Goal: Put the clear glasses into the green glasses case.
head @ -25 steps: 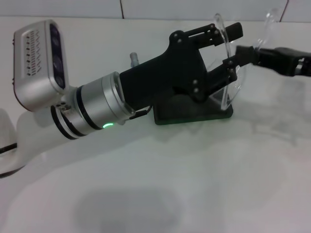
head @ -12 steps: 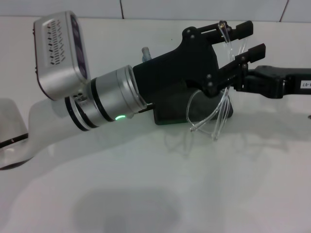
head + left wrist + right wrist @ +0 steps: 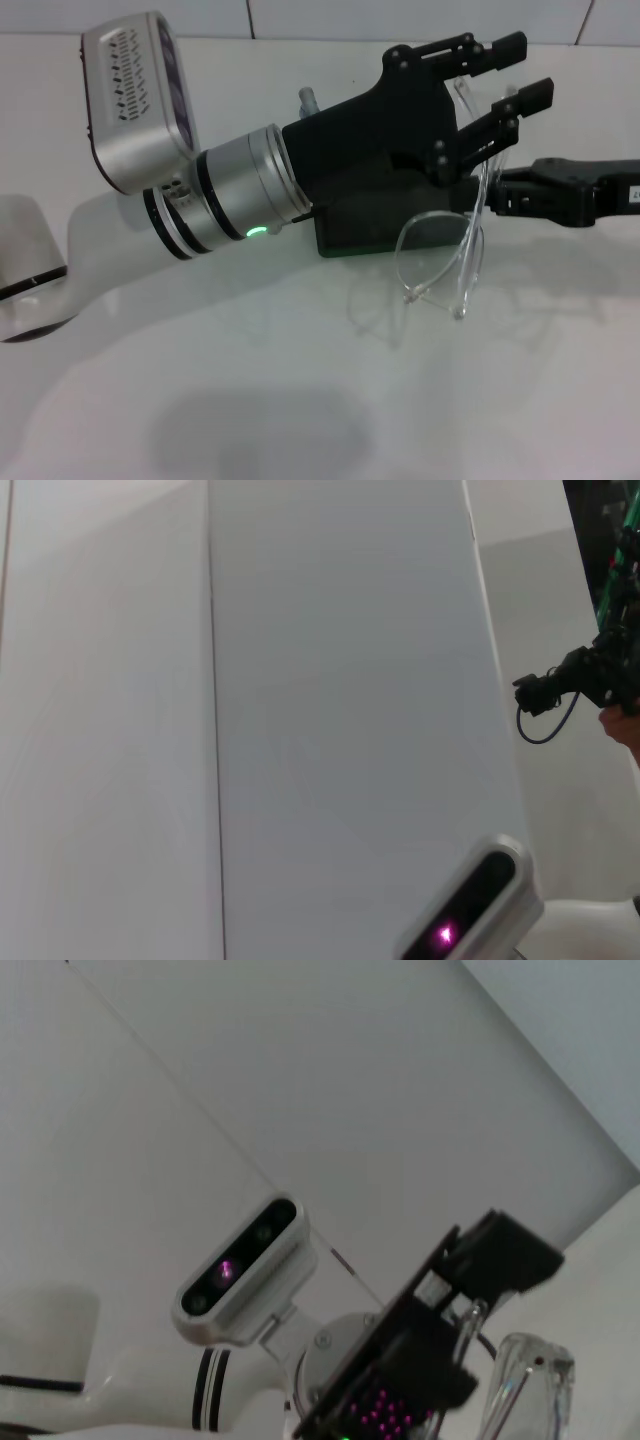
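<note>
The clear glasses (image 3: 440, 262) hang in the air in the head view, lens down, just in front of the green glasses case (image 3: 345, 240). One thin arm runs up between the fingers of my left gripper (image 3: 530, 70), which stands open above the case. My right gripper (image 3: 498, 195) reaches in from the right and is shut on the glasses at the lens corner. Most of the case lies hidden behind the left gripper, so I cannot tell how its lid stands. In the right wrist view a clear part of the glasses (image 3: 525, 1375) shows close up, beside the left gripper (image 3: 470, 1290).
A white table (image 3: 300, 400) spreads in front of the case, with a tiled wall behind. My left arm with its silver wrist camera (image 3: 140, 95) stretches across the left half of the table. In the left wrist view a hand with a cable (image 3: 600, 680) shows far off.
The glasses have swung from upright across the left fingers to hanging lens-down in front of the case. The left gripper has moved a little to the right. The right gripper has moved lower.
</note>
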